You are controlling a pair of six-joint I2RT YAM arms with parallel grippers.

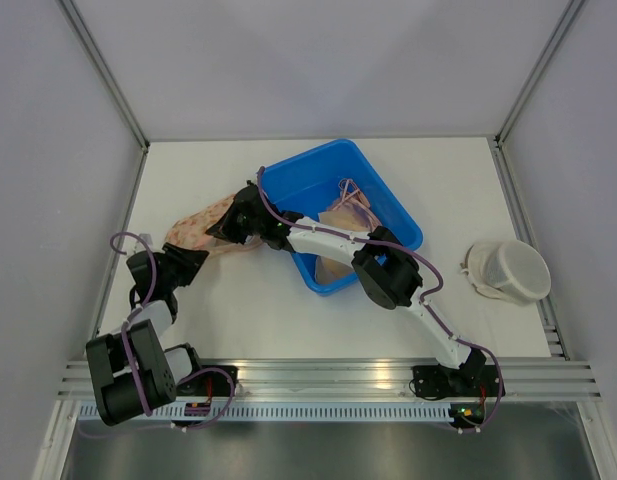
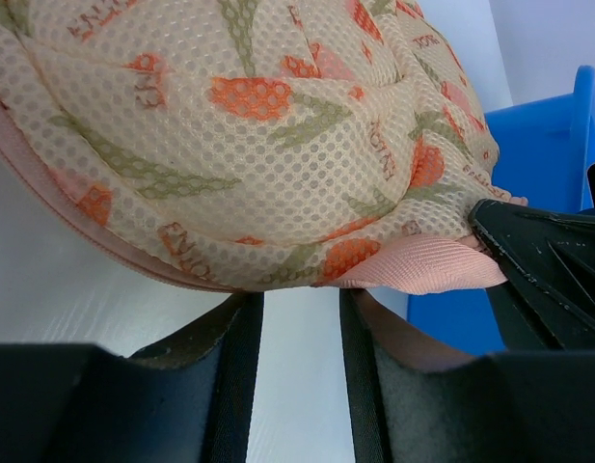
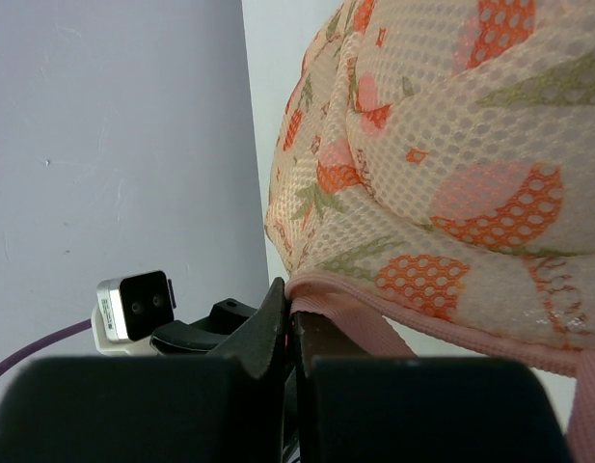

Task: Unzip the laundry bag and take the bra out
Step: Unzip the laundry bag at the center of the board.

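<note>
A white counter [image 1: 288, 320] fills the floor of a booth with plain grey walls [image 1: 48, 100]. Aluminium posts stand in the far corners, and a ribbed aluminium rail [image 1: 328, 375] along the near edge carries both arm bases.

A blue plastic bin [image 1: 308, 180] sits turned cornerwise just past the middle of the counter. It holds pale pink garments with thin straps [image 1: 348, 205]. At 3 o'clock from the bin, well apart from it and near the counter's right edge, stands a white round mesh container [image 1: 508, 272].

The laundry bag [image 1: 198, 228], cream mesh printed with orange flowers and green leaves, lies at 9 o'clock from the bin, just beside its left corner. It bulges, but what is inside cannot be made out through the mesh.

The right arm stretches diagonally across the bin's near corner, covering part of it. Its right hand [image 1: 238, 225] is closed tight on the pink zipper band [image 3: 355, 309] at the bag's edge. The left hand [image 1: 196, 258] sits at 7 o'clock from the bag, low over the counter. Its fingers are parted, with bare counter showing between them and nothing gripped, and the bag's pink edge lies just beyond its tips. Whether the zip is undone cannot be told.
</note>
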